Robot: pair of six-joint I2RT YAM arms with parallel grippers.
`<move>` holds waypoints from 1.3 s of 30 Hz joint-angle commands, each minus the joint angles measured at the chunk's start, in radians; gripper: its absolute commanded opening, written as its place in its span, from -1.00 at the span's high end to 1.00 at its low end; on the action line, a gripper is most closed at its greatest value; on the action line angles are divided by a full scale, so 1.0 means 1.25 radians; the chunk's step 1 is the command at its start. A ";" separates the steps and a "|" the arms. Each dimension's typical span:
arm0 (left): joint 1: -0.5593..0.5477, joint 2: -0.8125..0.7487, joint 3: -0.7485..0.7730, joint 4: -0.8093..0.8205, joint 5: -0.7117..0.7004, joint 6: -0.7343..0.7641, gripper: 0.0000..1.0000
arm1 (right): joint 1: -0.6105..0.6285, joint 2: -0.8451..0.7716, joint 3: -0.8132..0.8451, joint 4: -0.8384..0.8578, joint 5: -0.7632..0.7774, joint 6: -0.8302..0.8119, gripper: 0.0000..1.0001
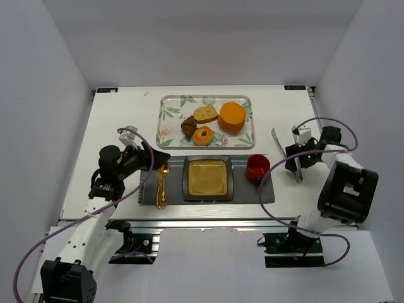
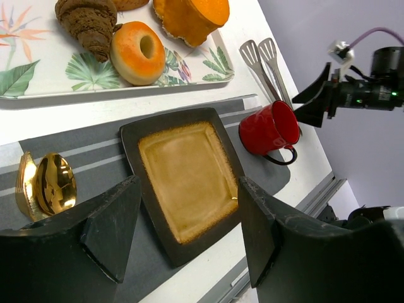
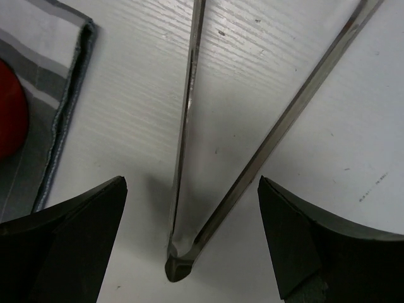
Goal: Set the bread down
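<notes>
The bread [image 1: 203, 135] lies on the tray [image 1: 167, 107], against the croissant [image 1: 189, 125], well apart from the plate [image 1: 207, 177] where it most likely belongs. Nothing holds it, so the task looks barely begun

The step in hand seems to be fetching the tongs [image 3: 189, 126]. The right gripper [image 3: 192, 186] hangs over their hinged end with its fingers spread wide, one on each side of the two blades, gripping nothing. The next move likely calls for lowering a little and closing on both blades near the hinge, squarely, so that the tongs do not twist or slide on the table

The left gripper [image 2: 189, 189] hovers released over the mat [image 1: 148, 189] between spoon [image 2: 55, 183] and plate, holding nothing

Hard to tell: whether the right fingertips touch the table, since the wrist view gives no height. That view cuts off the tongs' tips and shows the cup [image 1: 257, 168] only as a red sliver. From above, the right arm covers part of the tongs' handle
</notes>
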 commanded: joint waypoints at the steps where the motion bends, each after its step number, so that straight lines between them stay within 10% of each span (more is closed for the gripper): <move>1: -0.002 -0.001 0.002 -0.002 0.009 0.004 -0.45 | -0.005 0.071 0.065 0.020 -0.001 -0.022 -0.79; 13: -0.002 -0.002 0.010 -0.019 0.000 0.000 -0.45 | 0.036 0.171 0.047 0.090 0.054 -0.010 -0.61; 29: -0.002 0.001 0.028 -0.013 0.002 -0.003 -0.45 | 0.032 0.081 0.094 0.058 0.018 0.035 0.88; 39: -0.001 -0.023 0.023 -0.014 -0.002 -0.014 -0.45 | 0.193 -0.007 0.324 -0.071 -0.210 0.175 0.31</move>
